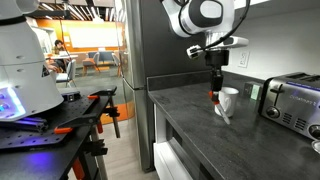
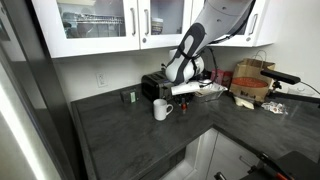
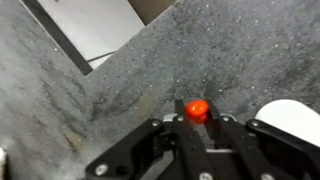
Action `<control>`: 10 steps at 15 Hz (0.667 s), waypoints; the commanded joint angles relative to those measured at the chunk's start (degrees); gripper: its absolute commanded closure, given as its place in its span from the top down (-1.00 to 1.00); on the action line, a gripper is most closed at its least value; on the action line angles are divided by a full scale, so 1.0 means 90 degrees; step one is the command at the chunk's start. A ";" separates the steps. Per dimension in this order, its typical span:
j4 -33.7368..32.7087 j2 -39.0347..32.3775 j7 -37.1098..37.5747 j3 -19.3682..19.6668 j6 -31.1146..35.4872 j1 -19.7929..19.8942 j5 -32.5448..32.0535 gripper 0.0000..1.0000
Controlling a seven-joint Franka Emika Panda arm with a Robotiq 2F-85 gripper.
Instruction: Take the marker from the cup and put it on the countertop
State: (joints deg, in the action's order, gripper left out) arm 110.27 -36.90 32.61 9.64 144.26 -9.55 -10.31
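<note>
My gripper is shut on the marker. Its red cap end shows between the two fingers in the wrist view and as a red tip in an exterior view. The white body sticks out below the fingers. The gripper holds it just above the dark grey countertop, beside the white cup. The cup also shows in the other exterior view and at the right edge of the wrist view. The marker is outside the cup. The gripper shows in an exterior view behind the cup.
A shiny steel toaster stands past the cup near the wall, also seen in an exterior view. A paper bag sits on the far counter. A black workbench with orange parts stands beyond the counter's edge.
</note>
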 commanded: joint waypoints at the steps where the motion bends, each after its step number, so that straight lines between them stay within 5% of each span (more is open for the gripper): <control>1: -0.0450 -0.0406 0.1160 0.0648 -0.0858 -0.0731 -0.0263 -0.88; 6: -0.1052 -0.0961 0.1698 0.0617 -0.2435 -0.1074 -0.0781 -0.88; 10: -0.1317 -0.1289 0.1290 0.0412 -0.2453 -0.1183 -0.1475 -0.88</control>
State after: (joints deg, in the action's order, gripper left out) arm 100.94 -46.61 46.46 13.97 124.10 -19.59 -19.39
